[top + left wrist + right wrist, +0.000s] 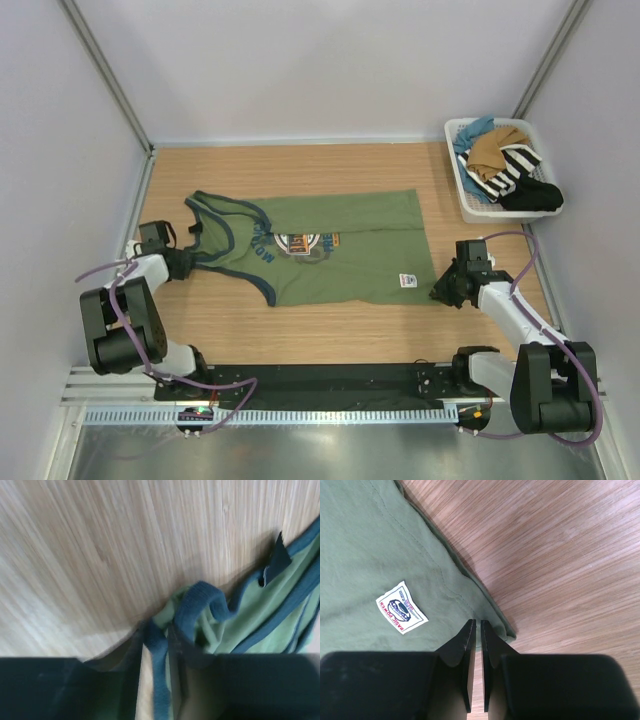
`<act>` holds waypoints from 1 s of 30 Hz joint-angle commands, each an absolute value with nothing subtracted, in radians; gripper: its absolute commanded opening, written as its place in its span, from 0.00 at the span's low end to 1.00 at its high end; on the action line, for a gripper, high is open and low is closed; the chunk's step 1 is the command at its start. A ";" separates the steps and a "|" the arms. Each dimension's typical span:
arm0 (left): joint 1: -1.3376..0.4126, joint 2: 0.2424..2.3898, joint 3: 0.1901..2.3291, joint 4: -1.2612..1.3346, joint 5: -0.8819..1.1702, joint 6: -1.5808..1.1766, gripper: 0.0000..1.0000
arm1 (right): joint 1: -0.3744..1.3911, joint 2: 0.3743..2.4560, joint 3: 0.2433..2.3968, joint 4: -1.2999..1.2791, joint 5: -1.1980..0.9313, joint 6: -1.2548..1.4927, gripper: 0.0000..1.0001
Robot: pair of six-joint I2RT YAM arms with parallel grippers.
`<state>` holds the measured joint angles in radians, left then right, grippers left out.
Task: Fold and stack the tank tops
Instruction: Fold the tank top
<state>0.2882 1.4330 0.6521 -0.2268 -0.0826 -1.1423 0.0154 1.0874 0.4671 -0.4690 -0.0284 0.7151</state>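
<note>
The left gripper [159,643] sits at the shoulder end of the olive green tank top [360,262]. A bunched dark blue-grey strap [200,597] lies just ahead of its fingers, and one length of trim runs back between them. That wrist view is blurred, so I cannot tell whether the jaws are clamped on the strap or only stand on either side of it. The right gripper [475,625] has its fingers drawn together to a thin slit, with the tips at the hem edge close to the garment's corner. A white sewn label [401,608] lies ahead and to their left, and bare wooden table [560,555] to their right. Well beyond the right gripper, the tan-brown tank top [490,150] lies in a white basket [470,205] with a striped garment [515,165] and a black garment [535,195].
</note>
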 commanded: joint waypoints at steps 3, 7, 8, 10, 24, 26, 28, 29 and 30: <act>0.282 1.471 0.663 -0.225 -0.110 -1.085 0.00 | 0.012 1.080 0.502 -0.486 -0.005 0.726 0.15; 0.299 1.428 0.701 -0.371 -0.218 -1.101 0.00 | 0.012 1.069 0.508 -0.505 -0.005 0.724 0.15; 0.316 1.421 0.706 -0.386 -0.228 -1.100 0.00 | 0.012 1.068 0.506 -0.509 -0.005 0.724 0.15; 0.337 1.404 0.709 -0.419 -0.221 -1.095 0.00 | 0.012 1.062 0.508 -0.512 -0.005 0.729 0.15; 0.383 1.301 0.695 -0.468 -0.160 -1.066 0.46 | 0.012 1.054 0.561 -0.590 0.018 0.718 0.38; 0.385 1.273 0.695 -0.503 -0.158 -1.065 0.58 | 0.012 1.043 0.575 -0.613 0.015 0.713 0.39; 0.384 1.220 0.696 -0.549 -0.163 -1.065 0.59 | 0.012 1.022 0.578 -0.646 0.012 0.718 0.41; 0.383 1.198 0.706 -0.569 -0.175 -1.063 0.61 | 0.012 1.013 0.581 -0.659 0.012 0.716 0.45; 0.383 1.181 0.712 -0.589 -0.176 -1.063 0.61 | 0.012 1.003 0.584 -0.667 -0.020 0.716 0.46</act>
<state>0.3763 1.2488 0.6849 -0.5095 -0.1619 -1.0813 0.0154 1.0439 0.5430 -0.6098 0.0032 0.7151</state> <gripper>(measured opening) 0.603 0.447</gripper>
